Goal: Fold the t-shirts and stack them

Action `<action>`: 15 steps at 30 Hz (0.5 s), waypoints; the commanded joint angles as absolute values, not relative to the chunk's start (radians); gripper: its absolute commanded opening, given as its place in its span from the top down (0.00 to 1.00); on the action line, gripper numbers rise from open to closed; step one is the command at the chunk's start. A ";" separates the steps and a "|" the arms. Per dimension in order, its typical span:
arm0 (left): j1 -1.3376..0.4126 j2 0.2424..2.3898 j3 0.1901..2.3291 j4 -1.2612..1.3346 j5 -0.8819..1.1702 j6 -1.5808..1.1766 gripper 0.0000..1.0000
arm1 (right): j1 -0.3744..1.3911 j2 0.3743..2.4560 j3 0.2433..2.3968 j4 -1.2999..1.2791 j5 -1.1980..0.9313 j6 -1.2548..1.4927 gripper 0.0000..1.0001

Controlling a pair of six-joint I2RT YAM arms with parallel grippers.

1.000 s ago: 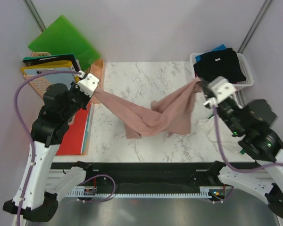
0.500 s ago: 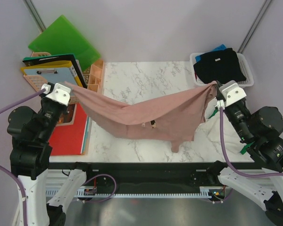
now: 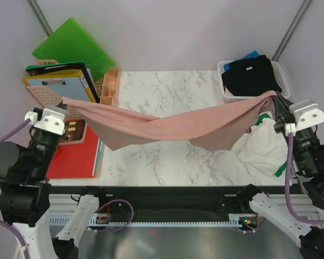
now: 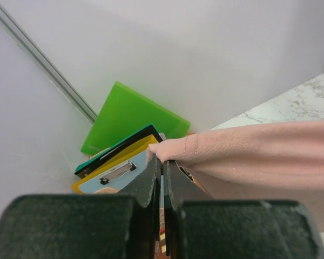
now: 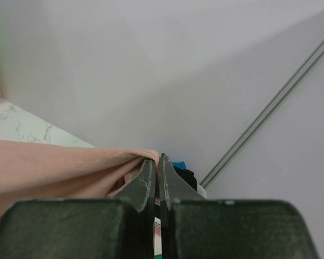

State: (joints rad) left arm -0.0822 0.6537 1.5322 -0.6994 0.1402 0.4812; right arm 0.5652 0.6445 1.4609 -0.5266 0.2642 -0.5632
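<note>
T-shirt spans left gripper and right gripper, both clamping it, probably airborne.

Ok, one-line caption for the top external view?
Left gripper and right gripper, each shut on one end, hold the dusty pink t-shirt stretched over the marble table.

White marble-patterned table, seen from above. Far right corner: a white basket holding a black shirt, with a blue shirt showing behind it. Right edge, nearer the arms: a crumpled white shirt, partly over the edge. Far left corner: a wooden tray with compartments. Along the left edge: a flat red folder; whether it rests on the marble or beside it cannot be told.
</note>
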 commanded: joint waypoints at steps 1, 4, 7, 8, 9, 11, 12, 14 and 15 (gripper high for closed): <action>-0.074 0.711 1.536 -0.654 0.141 0.428 0.98 | 0.566 0.692 1.425 -0.470 0.294 -0.558 1.00; -0.074 0.765 1.471 -0.564 0.121 0.431 0.98 | 0.586 0.755 1.336 -0.393 0.351 -0.577 1.00; -0.074 0.830 1.419 -0.512 0.087 0.423 0.98 | 0.586 0.839 1.253 -0.312 0.357 -0.571 1.00; -0.074 0.886 1.417 -0.509 0.087 0.405 0.98 | 0.584 0.863 1.227 -0.270 0.356 -0.552 1.00; -0.074 0.914 1.417 -0.508 0.080 0.391 0.98 | 0.580 0.923 1.224 -0.253 0.373 -0.542 1.00; -0.074 0.986 1.420 -0.499 0.072 0.362 0.98 | 0.551 0.989 1.242 -0.212 0.382 -0.494 1.00; -0.074 1.003 1.419 -0.486 0.054 0.357 0.98 | 0.536 1.059 1.262 -0.209 0.383 -0.471 1.00; -0.074 1.052 1.427 -0.477 0.041 0.348 0.98 | 0.470 1.141 1.340 -0.218 0.377 -0.425 1.00; -0.074 1.099 1.428 -0.469 0.034 0.344 0.98 | 0.451 1.229 1.365 -0.218 0.379 -0.407 1.00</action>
State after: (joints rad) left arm -0.0799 1.0618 1.4147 -0.5522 0.0788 0.4034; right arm 0.5117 1.1309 1.2530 -0.3115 0.3344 -0.4957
